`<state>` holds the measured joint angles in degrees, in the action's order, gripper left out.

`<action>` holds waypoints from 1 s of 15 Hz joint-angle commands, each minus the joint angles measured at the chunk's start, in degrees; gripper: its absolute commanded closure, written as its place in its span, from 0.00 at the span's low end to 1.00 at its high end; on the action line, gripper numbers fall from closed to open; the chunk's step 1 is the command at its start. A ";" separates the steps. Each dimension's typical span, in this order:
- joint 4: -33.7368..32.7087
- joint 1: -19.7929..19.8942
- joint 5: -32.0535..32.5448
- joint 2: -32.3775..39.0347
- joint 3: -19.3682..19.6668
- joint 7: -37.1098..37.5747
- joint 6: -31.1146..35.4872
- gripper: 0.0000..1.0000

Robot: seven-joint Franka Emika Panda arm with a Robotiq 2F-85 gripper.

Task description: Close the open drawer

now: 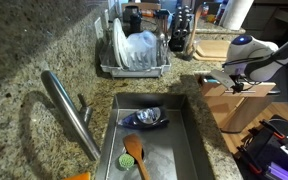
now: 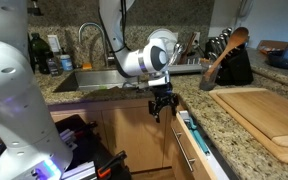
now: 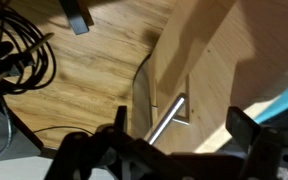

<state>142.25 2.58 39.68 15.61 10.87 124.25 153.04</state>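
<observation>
below speckled granite counter (image 2: 222,130) edge: open light-wood drawer (image 2: 196,150), pulled out toward near side. black two-finger tool (image 2: 162,104) just left, spread wide, empty. drawer likely stiff, sliding easily; push flat front near silver bar handle (image 3: 169,118).

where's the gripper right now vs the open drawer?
In an exterior view the gripper hangs below the counter edge, just beside the open drawer, toward the sink. The wrist view shows a bar handle ahead of its jaws.
</observation>
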 commanded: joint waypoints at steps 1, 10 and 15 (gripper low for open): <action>2.77 0.27 -10.00 -0.03 -1.86 -10.23 -0.02 0.00; 2.15 -8.79 18.91 5.13 13.75 18.97 13.86 0.00; 0.10 -9.17 24.09 13.87 19.75 29.16 21.12 0.00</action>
<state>144.46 -5.94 60.71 24.15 27.39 148.12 170.83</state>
